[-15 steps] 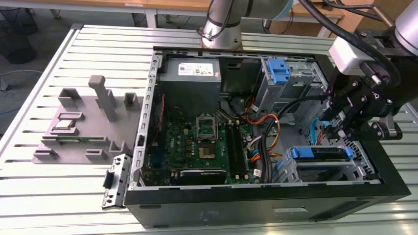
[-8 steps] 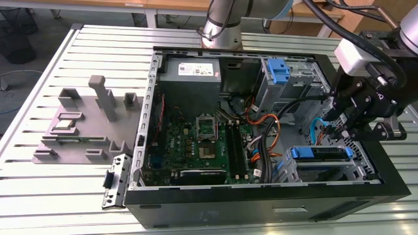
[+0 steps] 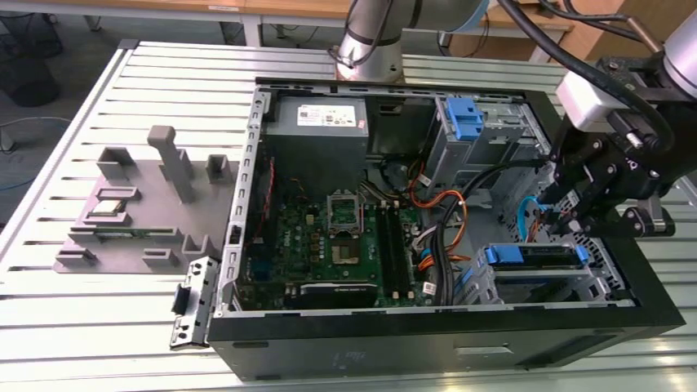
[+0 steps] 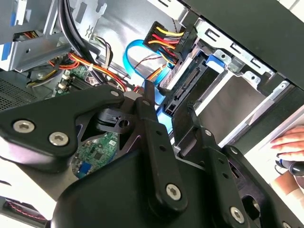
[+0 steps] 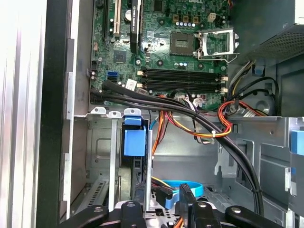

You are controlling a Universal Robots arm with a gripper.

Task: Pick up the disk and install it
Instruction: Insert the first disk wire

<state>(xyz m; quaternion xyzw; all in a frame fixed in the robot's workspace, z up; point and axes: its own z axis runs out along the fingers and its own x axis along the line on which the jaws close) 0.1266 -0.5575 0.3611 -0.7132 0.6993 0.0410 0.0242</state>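
Note:
The disk (image 3: 530, 256) stands on edge in the drive cage at the case's corner on the exterior view's right, its blue side rails showing at both ends. In the second wrist view its narrow dark edge shows inside the cage, with a cable plug against its dark connector end. My gripper (image 3: 561, 214) hangs just above and behind it. Its black fingers (image 4: 147, 102) stand open at the connector end, and a blue cable and orange wires show in the gap. In the first wrist view the disk (image 5: 134, 142) is seen edge-on beyond my gripper (image 5: 161, 199).
The open case holds a motherboard (image 3: 326, 245), a grey power-supply box (image 3: 318, 117), bundled cables (image 3: 436, 204) and an upper bay with a blue latch (image 3: 463, 118). A grey parts fixture (image 3: 142, 204) stands on the slatted table. A person's hand (image 4: 289, 142) rests outside the case.

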